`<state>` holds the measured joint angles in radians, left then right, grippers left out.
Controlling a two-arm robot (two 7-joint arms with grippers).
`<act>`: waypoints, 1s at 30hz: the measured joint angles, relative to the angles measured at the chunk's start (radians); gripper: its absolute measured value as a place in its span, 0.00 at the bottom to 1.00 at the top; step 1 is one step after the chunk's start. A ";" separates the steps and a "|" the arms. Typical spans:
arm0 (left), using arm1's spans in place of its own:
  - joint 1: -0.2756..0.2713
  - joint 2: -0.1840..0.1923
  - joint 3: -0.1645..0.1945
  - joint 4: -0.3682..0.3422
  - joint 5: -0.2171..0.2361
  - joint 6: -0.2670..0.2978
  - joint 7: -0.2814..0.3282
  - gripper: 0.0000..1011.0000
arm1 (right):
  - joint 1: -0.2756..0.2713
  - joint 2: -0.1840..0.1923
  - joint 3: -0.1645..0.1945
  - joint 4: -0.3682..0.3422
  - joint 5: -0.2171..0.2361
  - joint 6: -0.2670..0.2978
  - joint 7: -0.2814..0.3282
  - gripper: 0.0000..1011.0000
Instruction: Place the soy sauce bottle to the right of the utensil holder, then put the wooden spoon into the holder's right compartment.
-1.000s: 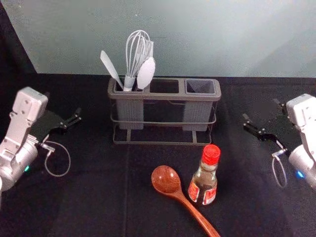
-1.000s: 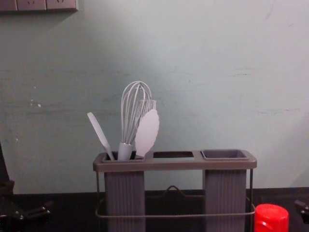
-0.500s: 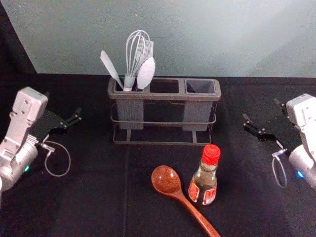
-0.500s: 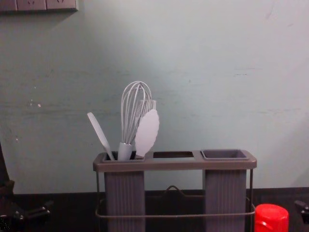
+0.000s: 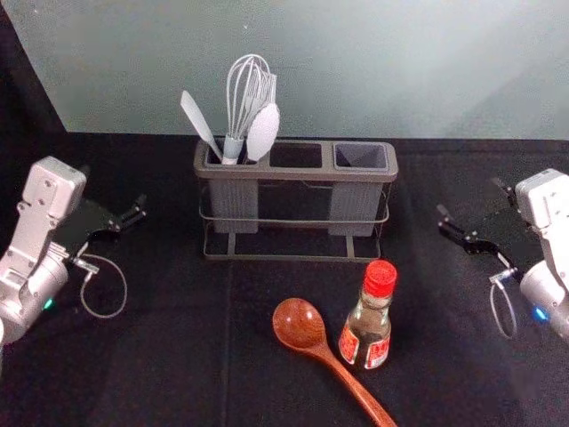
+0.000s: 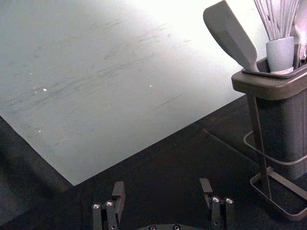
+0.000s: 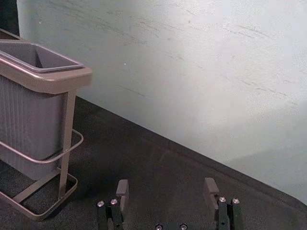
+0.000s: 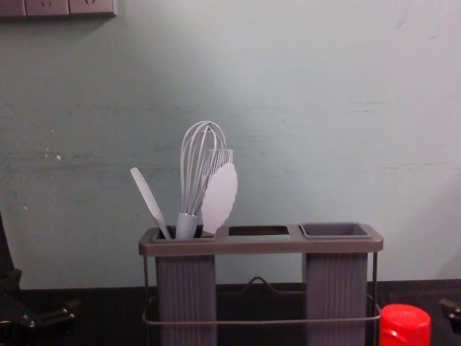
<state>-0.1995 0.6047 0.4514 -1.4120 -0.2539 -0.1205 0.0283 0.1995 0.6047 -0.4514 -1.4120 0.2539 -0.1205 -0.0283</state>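
In the head view my left gripper [image 5: 114, 191] is open, left of the utensil holder [image 5: 299, 258]; my right gripper [image 5: 469, 197] is open on the other side. Nothing lies between the fingers of the left gripper [image 6: 162, 188] or right gripper [image 7: 166, 187] in their wrist views. The soy sauce bottle [image 5: 366, 329] stands upright in front of the holder's right end; its red cap [image 8: 405, 326] shows in the chest view. Left of the bottle lies the wooden spoon [image 5: 300, 324], bowl toward the holder, handle running front-right. The holder's right compartment [image 5: 361, 157] is empty.
A whisk [image 5: 242, 98], a spatula [image 5: 199, 123] and other pale utensils stand in the holder's left compartment. Behind the black-covered table [image 5: 160, 356] rises a pale wall [image 5: 427, 62]. Dark cloth spans the space between the holder and each gripper.
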 joint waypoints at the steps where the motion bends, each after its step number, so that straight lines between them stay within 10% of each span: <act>1: 0.000 0.000 0.000 0.000 0.000 0.000 0.000 1.00 | 0.000 0.000 0.000 0.000 0.000 0.000 0.000 0.99; 15: 0.000 0.000 0.000 0.000 0.000 0.000 0.000 1.00 | -0.042 0.008 0.031 -0.041 -0.006 -0.002 0.003 0.99; 30: 0.000 0.000 0.000 0.000 0.000 0.000 0.000 1.00 | -0.226 0.099 0.117 -0.222 0.031 -0.043 0.063 0.99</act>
<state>-0.1995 0.6047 0.4514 -1.4120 -0.2539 -0.1205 0.0283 -0.0260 0.7040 -0.3345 -1.6341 0.2848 -0.1636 0.0348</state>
